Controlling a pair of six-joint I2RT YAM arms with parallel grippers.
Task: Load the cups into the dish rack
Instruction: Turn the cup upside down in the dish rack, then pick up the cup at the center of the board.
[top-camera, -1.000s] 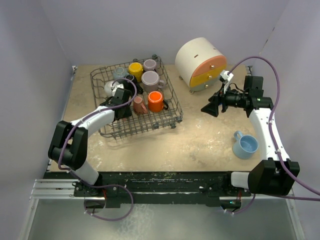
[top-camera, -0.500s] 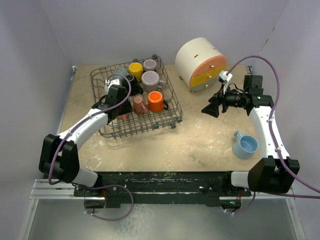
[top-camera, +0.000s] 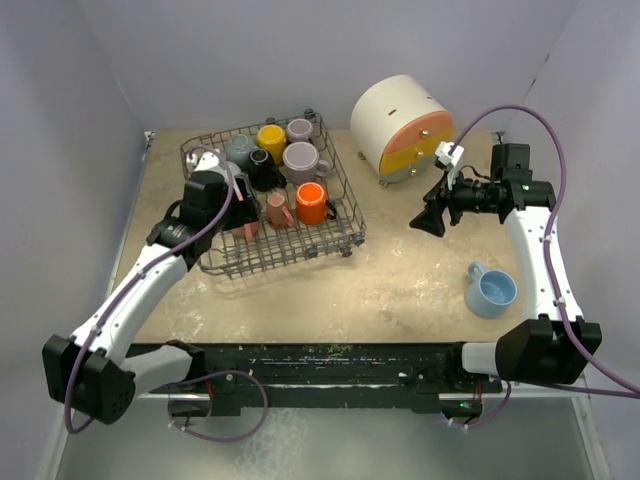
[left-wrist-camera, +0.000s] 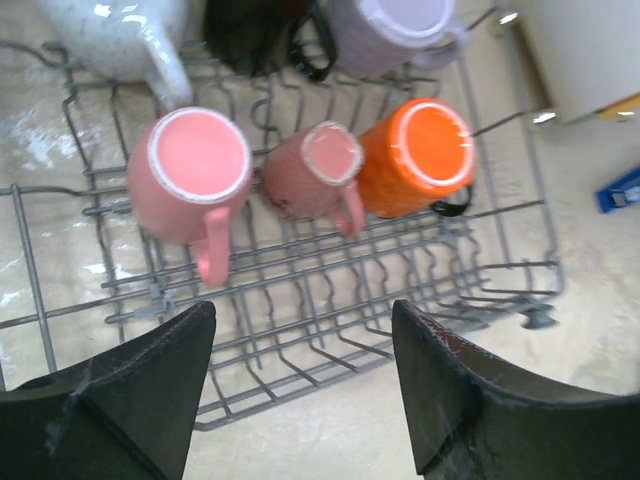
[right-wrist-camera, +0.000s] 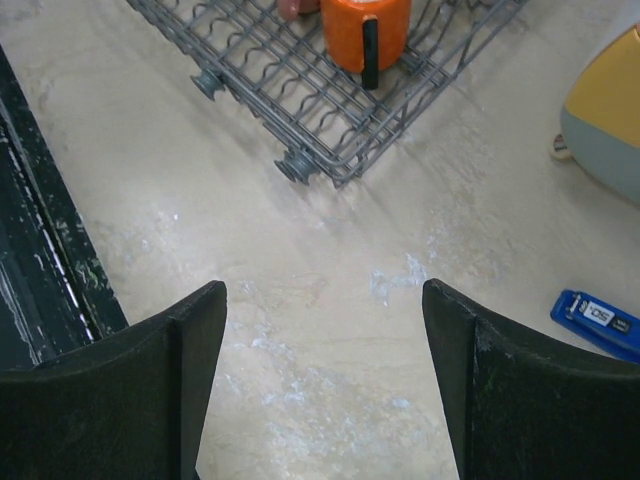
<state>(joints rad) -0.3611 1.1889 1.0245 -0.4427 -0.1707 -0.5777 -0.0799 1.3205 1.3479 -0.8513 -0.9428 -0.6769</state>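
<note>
Blue cup (top-camera: 492, 291) seen on bench (top-camera: 400, 290), basewards and right of right pincer (top-camera: 420, 218); pincer held wide, empty.

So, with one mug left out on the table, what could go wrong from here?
The light blue mug sits on the table close beside the right arm, well back from the open right hand; a swing could knock it. In the dish rack, the pink mug, dusty-pink mug and orange mug stand packed in one row, so another cup lowered there might bump them.
</note>
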